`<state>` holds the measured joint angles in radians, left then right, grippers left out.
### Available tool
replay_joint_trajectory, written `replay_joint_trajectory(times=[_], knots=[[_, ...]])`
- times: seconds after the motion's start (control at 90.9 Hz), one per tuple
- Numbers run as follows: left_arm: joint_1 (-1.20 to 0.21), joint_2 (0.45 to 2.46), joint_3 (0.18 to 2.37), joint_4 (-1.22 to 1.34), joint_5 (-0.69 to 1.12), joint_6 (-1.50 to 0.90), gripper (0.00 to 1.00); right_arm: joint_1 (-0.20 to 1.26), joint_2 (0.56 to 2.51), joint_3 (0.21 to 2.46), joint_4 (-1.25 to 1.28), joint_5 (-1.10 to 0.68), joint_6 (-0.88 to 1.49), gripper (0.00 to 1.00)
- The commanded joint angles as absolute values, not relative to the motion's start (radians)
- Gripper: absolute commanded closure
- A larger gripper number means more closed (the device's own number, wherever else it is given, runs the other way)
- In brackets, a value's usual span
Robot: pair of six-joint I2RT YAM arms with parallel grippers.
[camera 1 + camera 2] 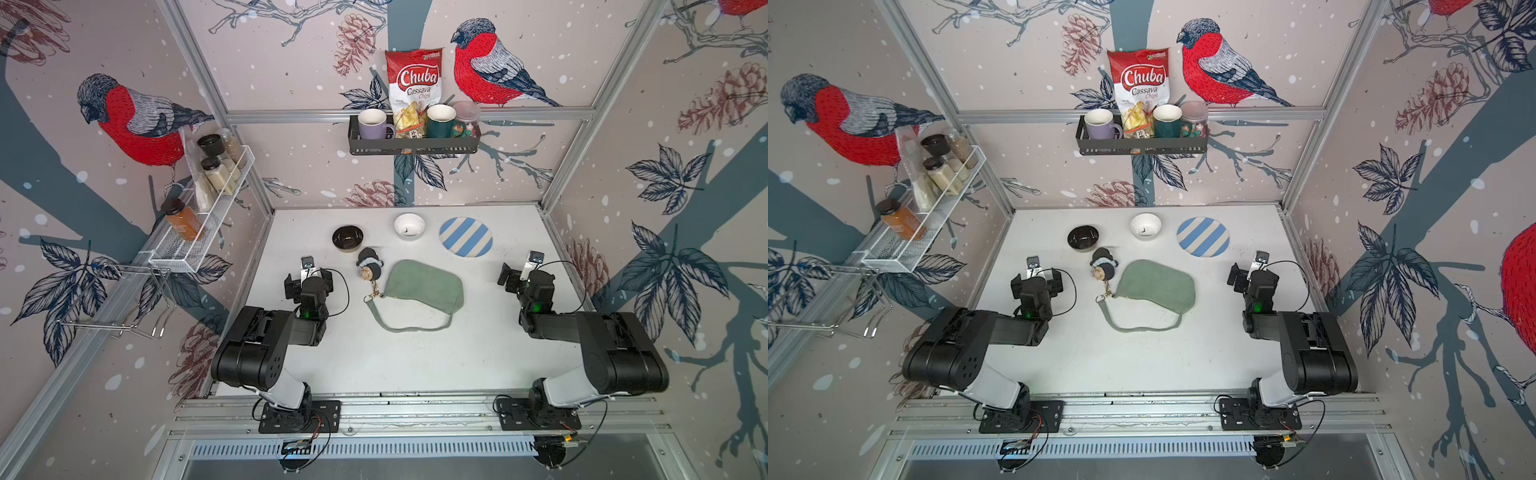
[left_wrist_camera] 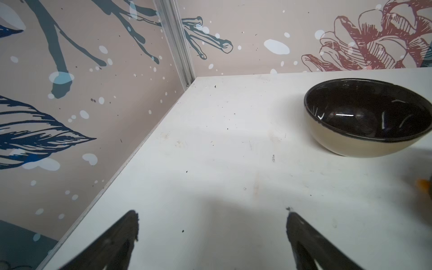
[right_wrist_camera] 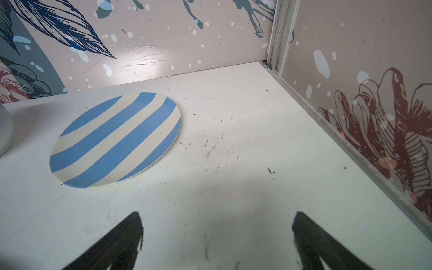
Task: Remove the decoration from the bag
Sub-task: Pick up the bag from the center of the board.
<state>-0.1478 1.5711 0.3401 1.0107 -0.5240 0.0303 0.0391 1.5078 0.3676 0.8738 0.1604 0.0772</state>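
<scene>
Hardly legible from above: clasp (image 1: 374, 294) joining decoration (image 1: 368, 262) to bag (image 1: 424, 284); left end effector (image 2: 211, 212) and right end effector (image 3: 217, 212) wide, empty.

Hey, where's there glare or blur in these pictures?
Right wrist view: bright glare patch on the wall beyond the striped plate; right fingers look soft. Left wrist view: streaks glint inside the black bowl; left fingers blurred too. Both top views: evenly lit, bag sharp.

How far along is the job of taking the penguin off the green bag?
Done: nothing; the decoration still looks clipped by its chain to the bag. In hand: nothing; the left gripper and right gripper are open, empty, away from both. Left: unclip it, move it away.
</scene>
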Motion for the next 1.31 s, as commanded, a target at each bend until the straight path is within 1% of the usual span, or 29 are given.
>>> replay_joint_trajectory(times=[0.0, 0.539, 0.605, 0.627, 0.671, 0.737, 0.781, 0.836, 0.891, 0.935, 0.968, 1.034, 1.1, 1.166, 1.199, 1.243, 1.299], knots=[[-0.145, 1.567, 0.344, 1.019, -0.528, 0.028, 0.03, 0.041, 1.507, 0.369, 0.873, 0.164, 0.081, 0.00], [-0.144, 1.564, 0.337, 1.037, -0.533, 0.028, 0.03, 0.039, 1.496, 0.377, 0.885, 0.173, 0.084, 0.00], [-0.149, 1.523, 0.305, 1.057, -0.534, 0.033, 0.03, 0.043, 1.415, 0.450, 0.726, 0.186, 0.085, 0.00], [-0.156, 1.496, 0.290, 1.065, -0.549, 0.037, 0.03, 0.042, 1.386, 0.483, 0.611, 0.187, 0.090, 0.00], [-0.195, 1.414, 0.272, 1.043, -0.620, 0.057, 0.03, 0.040, 1.332, 0.547, 0.466, 0.203, 0.114, 0.00], [-0.256, 1.279, 0.276, 0.950, -0.709, 0.099, 0.02, 0.036, 1.262, 0.634, 0.298, 0.196, 0.154, 0.00], [-0.279, 1.197, 0.291, 0.871, -0.751, 0.069, 0.02, 0.035, 1.210, 0.700, 0.194, 0.194, 0.206, 0.00], [-0.283, 1.120, 0.327, 0.774, -0.791, -0.061, 0.03, 0.034, 1.174, 0.795, 0.038, 0.211, 0.298, 0.00], [-0.283, 1.021, 0.396, 0.513, -0.801, -0.197, 0.03, 0.029, 1.160, 0.915, -0.151, 0.197, 0.374, 0.00], [-0.284, 0.950, 0.501, 0.274, -0.761, -0.309, 0.02, 0.030, 1.154, 0.999, -0.261, 0.142, 0.408, 0.02], [-0.283, 0.919, 0.562, 0.165, -0.716, -0.355, 0.02, 0.033, 1.150, 1.035, -0.328, 0.090, 0.422, 0.03], [-0.286, 0.888, 0.628, 0.086, -0.612, -0.403, 0.03, 0.051, 1.130, 1.071, -0.376, -0.007, 0.448, 0.03], [-0.286, 0.865, 0.672, 0.022, -0.539, -0.504, 0.03, 0.101, 1.116, 1.103, -0.421, -0.029, 0.466, 0.03], [-0.293, 0.867, 0.727, -0.057, -0.422, -0.591, 0.03, 0.198, 1.113, 1.146, -0.495, -0.006, 0.466, 0.04], [-0.300, 0.878, 0.771, -0.103, -0.355, -0.618, 0.03, 0.255, 1.113, 1.157, -0.523, 0.022, 0.471, 0.06], [-0.323, 0.891, 0.832, -0.182, -0.309, -0.631, 0.03, 0.341, 1.115, 1.166, -0.549, 0.048, 0.477, 0.09], [-0.358, 0.908, 0.890, -0.252, -0.250, -0.609, 0.03, 0.453, 1.124, 1.169, -0.566, 0.084, 0.498, 0.11]])
